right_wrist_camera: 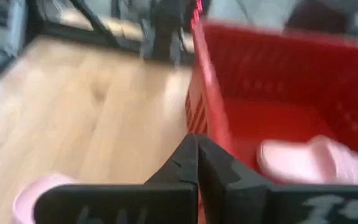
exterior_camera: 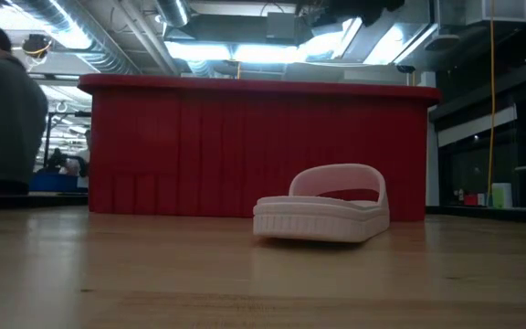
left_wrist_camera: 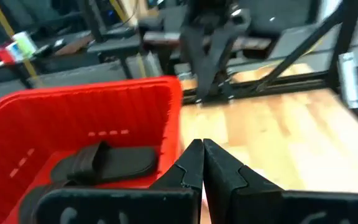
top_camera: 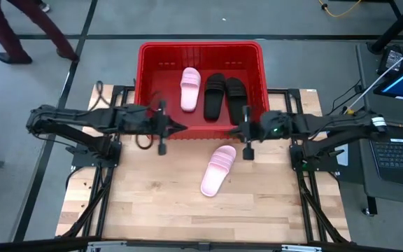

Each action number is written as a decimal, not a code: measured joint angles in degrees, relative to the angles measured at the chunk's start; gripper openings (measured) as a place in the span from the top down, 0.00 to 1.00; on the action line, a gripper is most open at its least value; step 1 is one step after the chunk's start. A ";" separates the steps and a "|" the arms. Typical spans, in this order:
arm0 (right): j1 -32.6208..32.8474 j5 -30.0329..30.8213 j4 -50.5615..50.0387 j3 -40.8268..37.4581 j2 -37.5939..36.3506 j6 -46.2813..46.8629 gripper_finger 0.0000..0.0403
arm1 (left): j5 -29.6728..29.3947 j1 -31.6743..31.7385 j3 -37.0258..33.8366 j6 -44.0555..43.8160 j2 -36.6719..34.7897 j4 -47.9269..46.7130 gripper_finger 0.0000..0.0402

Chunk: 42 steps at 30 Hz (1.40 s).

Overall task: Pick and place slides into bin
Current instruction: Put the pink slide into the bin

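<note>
The red bin (top_camera: 149, 56) stands at the table's far middle. Inside it lie one pale pink slide (top_camera: 190, 88) and two black slides (top_camera: 214, 94), (top_camera: 238, 93), flat on the floor. A second pink slide (top_camera: 218, 169) lies sole down on the wood in front of the bin; it also shows in the low view (exterior_camera: 325, 216). My left gripper (top_camera: 182, 127) is shut and empty above the bin's near wall, left of centre. My right gripper (top_camera: 231, 129) is shut and empty above the same wall, right of centre.
Bare wood lies all around the pink slide (right_wrist_camera: 39, 190) on the table's near half. A person (top_camera: 19, 31) walks on the floor beyond the far left corner. A laptop (top_camera: 401, 150) stands off the table's right side.
</note>
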 joint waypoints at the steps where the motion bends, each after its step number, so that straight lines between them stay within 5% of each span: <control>1: 0.84 1.75 -2.66 1.28 1.20 1.37 0.99 | 0.43 -0.40 -0.81 0.01 -1.41 0.08 1.00; 6: 5.35 8.45 -19.83 11.39 7.81 9.67 0.99 | 1.24 -2.11 -4.93 -0.01 -8.27 0.96 1.00; 13: 10.61 9.82 -33.93 21.59 16.23 23.07 0.99 | 2.09 -4.90 -10.30 -0.01 -16.47 1.36 1.00; 42: 21.24 10.06 -39.39 21.98 32.24 57.40 0.96 | 4.99 -7.10 -16.55 -0.60 -22.38 0.75 0.99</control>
